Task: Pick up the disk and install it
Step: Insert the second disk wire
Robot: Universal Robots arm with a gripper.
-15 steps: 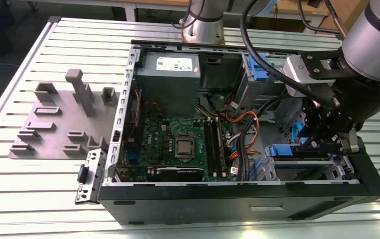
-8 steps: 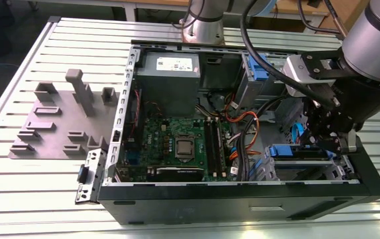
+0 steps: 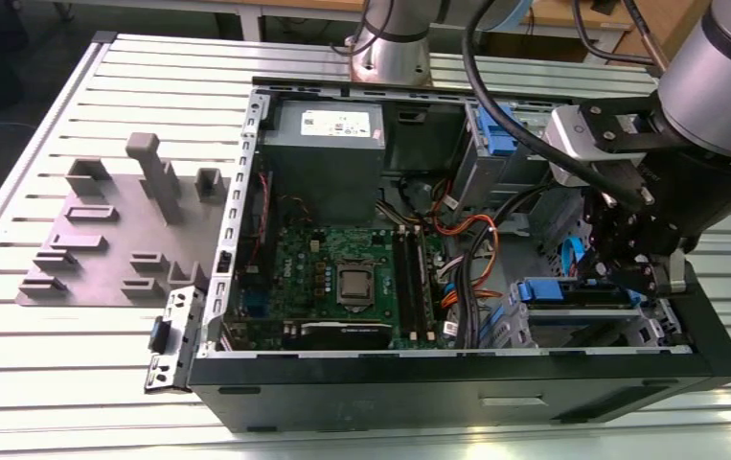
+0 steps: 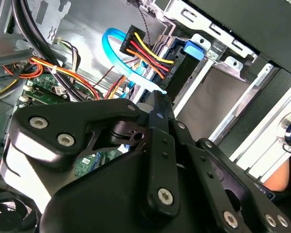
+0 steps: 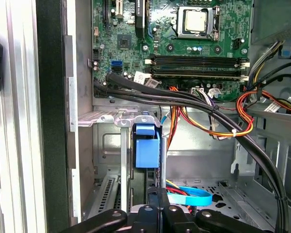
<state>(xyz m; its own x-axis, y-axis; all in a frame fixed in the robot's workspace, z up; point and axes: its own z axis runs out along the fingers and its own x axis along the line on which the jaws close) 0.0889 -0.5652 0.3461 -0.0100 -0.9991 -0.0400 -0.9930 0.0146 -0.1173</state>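
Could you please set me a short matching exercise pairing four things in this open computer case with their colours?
Things:
1. motherboard
2. power supply
3. flat data cable
4. hand

Colours:
A. black
B. light blue
C. green
D. grey with a white sticker

Pairs: 1-C, 2-D, 3-B, 4-A

A grey moulded fixture plate [image 3: 109,240] lies on the ribbed metal desk [image 3: 33,335] beside the open black computer case [image 3: 468,388].
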